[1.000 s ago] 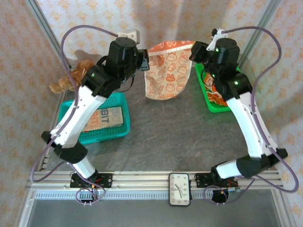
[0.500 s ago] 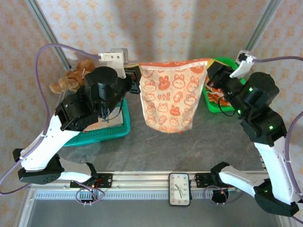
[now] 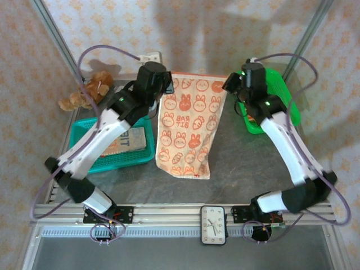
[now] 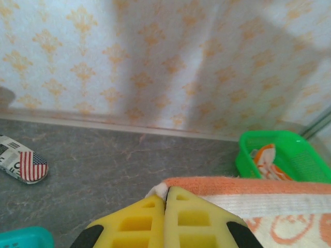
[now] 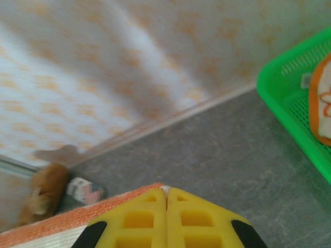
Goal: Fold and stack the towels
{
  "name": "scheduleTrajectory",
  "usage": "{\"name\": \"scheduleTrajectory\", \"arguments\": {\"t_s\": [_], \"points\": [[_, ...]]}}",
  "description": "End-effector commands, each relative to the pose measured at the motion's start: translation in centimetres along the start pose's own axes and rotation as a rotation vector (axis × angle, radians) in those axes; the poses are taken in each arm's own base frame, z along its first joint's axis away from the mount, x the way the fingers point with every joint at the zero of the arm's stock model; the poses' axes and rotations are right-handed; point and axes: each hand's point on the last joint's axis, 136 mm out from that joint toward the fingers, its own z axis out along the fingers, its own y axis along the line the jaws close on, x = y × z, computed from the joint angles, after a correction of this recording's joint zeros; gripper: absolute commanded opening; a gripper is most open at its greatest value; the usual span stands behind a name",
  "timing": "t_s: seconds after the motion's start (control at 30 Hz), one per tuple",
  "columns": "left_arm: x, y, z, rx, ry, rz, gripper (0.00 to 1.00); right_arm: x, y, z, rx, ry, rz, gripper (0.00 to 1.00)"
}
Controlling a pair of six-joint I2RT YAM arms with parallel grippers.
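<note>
A cream towel [image 3: 188,126] printed with orange bunnies stretches from the far side of the table toward me, and its near end hangs above the grey top. My left gripper [image 3: 169,85] is shut on its far left corner. My right gripper [image 3: 229,83] is shut on the far right corner. In the left wrist view the yellow fingertips [image 4: 166,190] pinch the white corner beside the orange hem [image 4: 232,186]. In the right wrist view the fingertips [image 5: 166,190] pinch the corner where the orange hem [image 5: 77,217] ends. A folded towel [image 3: 126,140] lies in the teal basket [image 3: 143,156]. Another towel [image 3: 254,117] sits in the green basket [image 3: 284,95].
A brown teddy bear [image 3: 84,93] lies at the far left, with a small striped shoe [image 4: 23,165] next to it by the back wall. A clock [image 3: 214,225] sits on the front rail. Frame posts stand at both far corners.
Both arms swung from holding the towel hanging in the air out toward the back wall and down. The towel still hangs free.
</note>
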Motion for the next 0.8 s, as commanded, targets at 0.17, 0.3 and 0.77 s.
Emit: {"name": "scheduleTrajectory", "arguments": {"t_s": [0.17, 0.3, 0.77], "points": [[3.1, 2.9, 12.8, -0.058, 0.063, 0.004, 0.0, 0.8, -1.0, 12.5, 0.023, 0.147, 0.006, 0.0], [5.8, 4.2, 17.6, -0.087, 0.142, 0.016, 0.0, 1.4, -1.7, 16.2, 0.063, 0.183, -0.032, 0.0], [12.8, 5.6, 19.5, -0.097, 0.355, 0.055, 0.0, 8.5, -5.3, 18.4, 0.107, 0.386, 0.035, 0.0]]}}
